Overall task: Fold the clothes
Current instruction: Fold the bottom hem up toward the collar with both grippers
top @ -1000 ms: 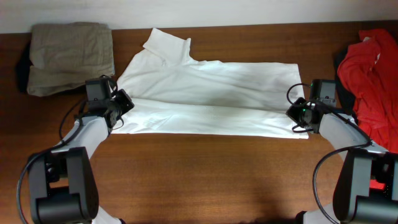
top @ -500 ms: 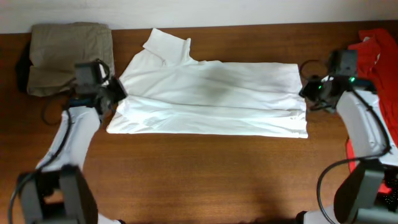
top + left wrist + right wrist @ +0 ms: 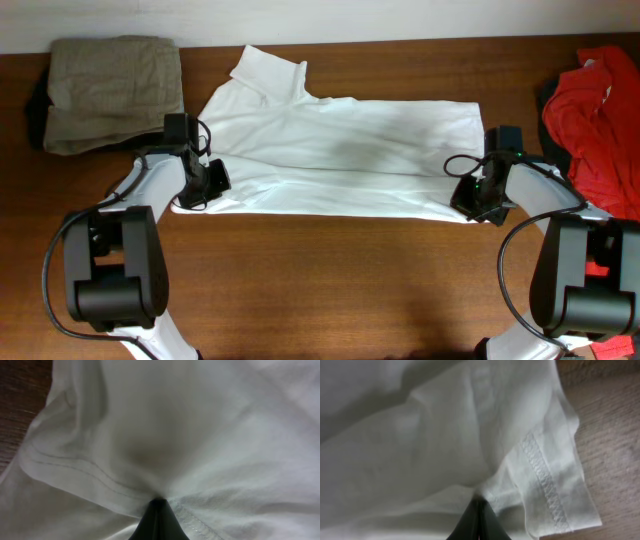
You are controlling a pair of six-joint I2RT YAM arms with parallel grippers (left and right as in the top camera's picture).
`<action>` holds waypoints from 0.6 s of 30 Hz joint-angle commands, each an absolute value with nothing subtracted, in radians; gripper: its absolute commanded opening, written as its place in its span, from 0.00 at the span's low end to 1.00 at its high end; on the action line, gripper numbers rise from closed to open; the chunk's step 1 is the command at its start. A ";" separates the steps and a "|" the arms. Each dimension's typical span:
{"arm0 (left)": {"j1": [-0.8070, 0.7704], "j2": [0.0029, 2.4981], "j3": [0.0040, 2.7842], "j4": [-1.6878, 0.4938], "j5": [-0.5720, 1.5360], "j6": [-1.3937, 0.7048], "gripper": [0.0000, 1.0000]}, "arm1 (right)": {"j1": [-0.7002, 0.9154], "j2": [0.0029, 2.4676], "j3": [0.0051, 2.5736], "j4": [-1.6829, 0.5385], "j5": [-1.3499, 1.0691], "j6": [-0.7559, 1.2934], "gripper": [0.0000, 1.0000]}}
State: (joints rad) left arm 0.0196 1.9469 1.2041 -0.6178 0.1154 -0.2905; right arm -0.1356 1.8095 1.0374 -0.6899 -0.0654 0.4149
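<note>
A white shirt point(image 3: 340, 155) lies flat across the middle of the table, a short sleeve at the back left. My left gripper point(image 3: 207, 181) is at the shirt's left end near the front edge. In the left wrist view its dark fingers point(image 3: 159, 521) are pressed together with white fabric point(image 3: 150, 435) bunched at the tips. My right gripper point(image 3: 476, 197) is at the shirt's right front corner. In the right wrist view its fingers point(image 3: 478, 521) are shut on the cloth beside the stitched hem point(image 3: 545, 480).
A folded tan garment point(image 3: 112, 90) lies at the back left. A crumpled red garment point(image 3: 595, 120) lies at the right edge. Bare wooden table point(image 3: 330, 280) runs along the front.
Half a second ago both grippers were further back and further out at the shirt's ends. They have now come forward and inward onto the shirt's front corners.
</note>
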 commanded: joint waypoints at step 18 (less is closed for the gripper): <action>0.214 1.602 1.179 -0.992 0.088 -0.413 0.00 | -0.199 1.481 1.092 -0.992 0.060 0.525 0.04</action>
State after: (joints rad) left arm 0.2146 1.7714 1.1770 -0.9905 0.0700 -0.3779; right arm -0.1993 1.6241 1.0603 -0.9760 0.0368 0.4919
